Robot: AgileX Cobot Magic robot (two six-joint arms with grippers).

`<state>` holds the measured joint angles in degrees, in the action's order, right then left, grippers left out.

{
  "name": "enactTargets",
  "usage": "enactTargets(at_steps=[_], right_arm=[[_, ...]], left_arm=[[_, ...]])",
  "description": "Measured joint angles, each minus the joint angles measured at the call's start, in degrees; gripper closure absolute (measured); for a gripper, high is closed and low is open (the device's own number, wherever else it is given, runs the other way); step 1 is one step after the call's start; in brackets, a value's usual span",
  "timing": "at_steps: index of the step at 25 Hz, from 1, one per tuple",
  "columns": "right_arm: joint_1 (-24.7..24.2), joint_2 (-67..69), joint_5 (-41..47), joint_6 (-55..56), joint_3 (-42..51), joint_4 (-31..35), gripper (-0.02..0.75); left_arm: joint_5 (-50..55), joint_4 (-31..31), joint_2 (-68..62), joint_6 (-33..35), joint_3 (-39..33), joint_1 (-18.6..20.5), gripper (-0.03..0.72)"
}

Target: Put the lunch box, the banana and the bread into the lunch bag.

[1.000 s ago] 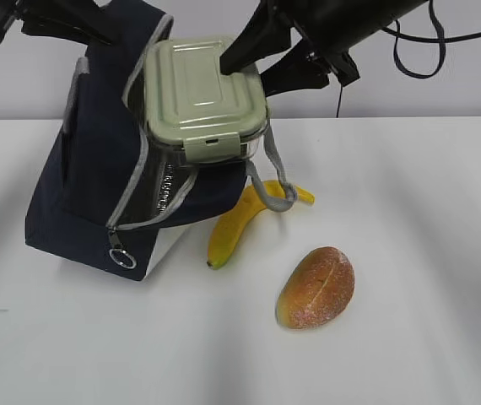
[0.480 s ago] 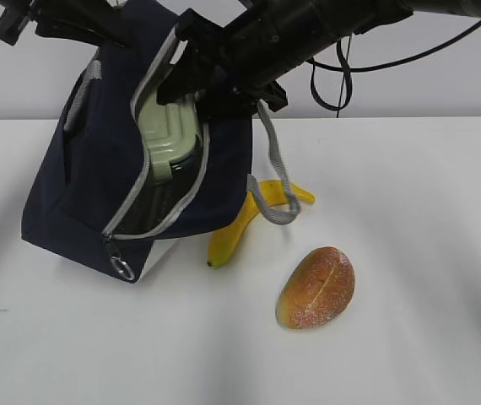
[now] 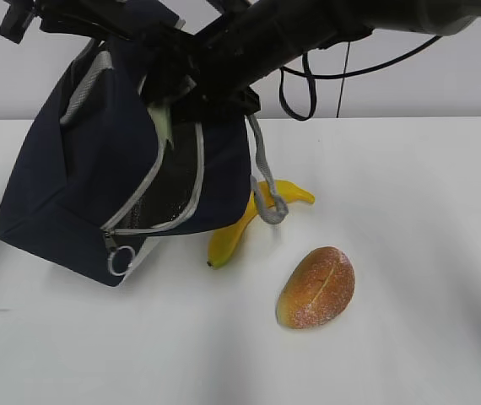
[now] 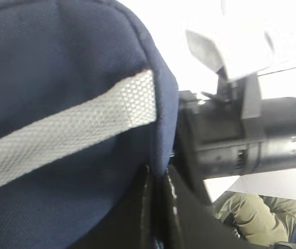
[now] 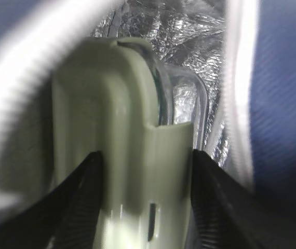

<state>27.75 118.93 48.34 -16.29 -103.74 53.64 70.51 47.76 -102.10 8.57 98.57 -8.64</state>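
The navy lunch bag (image 3: 63,186) hangs tilted, its lower corner on the table. My left gripper (image 4: 158,207) is shut on its upper fabric edge beside a grey strap (image 4: 70,129). My right gripper (image 5: 145,202) is inside the bag's silver-lined opening, shut on the lunch box (image 5: 117,129), with the sage-green lid between its fingers (image 5: 80,197). In the exterior view only a green sliver of the lunch box (image 3: 163,126) shows past the zipper edge. The banana (image 3: 245,224) lies by the bag's right side, partly under a grey handle loop (image 3: 262,181). The bread (image 3: 316,287) sits in front of it.
My right arm (image 3: 274,34) reaches across the top from the right into the bag. The metal ring pull (image 3: 121,260) dangles at the bag's lower front. White table (image 3: 409,219) stretches right of the banana and bread. A grey wall stands behind.
The lunch box has gone from sitting on top of the opening to deep inside the bag, pushed in by my right gripper. The bag has swung left and its opening has closed around the arm.
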Motion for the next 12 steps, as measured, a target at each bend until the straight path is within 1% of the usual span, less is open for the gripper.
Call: enactTargets(at_steps=[5,8,10,12], right_arm=[[1.6,1.8,-2.3,0.0,0.0,0.8,0.342],[1.8,2.5,-2.5,0.0,0.0,1.4,0.342],[1.8,2.5,-2.8,0.0,0.0,1.4,0.330],[1.8,2.5,-3.0,0.0,0.0,1.6,0.300]], left_arm=[[-0.1,0.9,0.0,0.0,0.0,0.0,0.701],[-0.1,0.9,0.0,0.0,0.0,0.0,0.701],[-0.3,0.9,0.0,0.0,0.0,0.0,0.701],[-0.3,0.7,0.0,0.0,0.0,0.0,0.701]])
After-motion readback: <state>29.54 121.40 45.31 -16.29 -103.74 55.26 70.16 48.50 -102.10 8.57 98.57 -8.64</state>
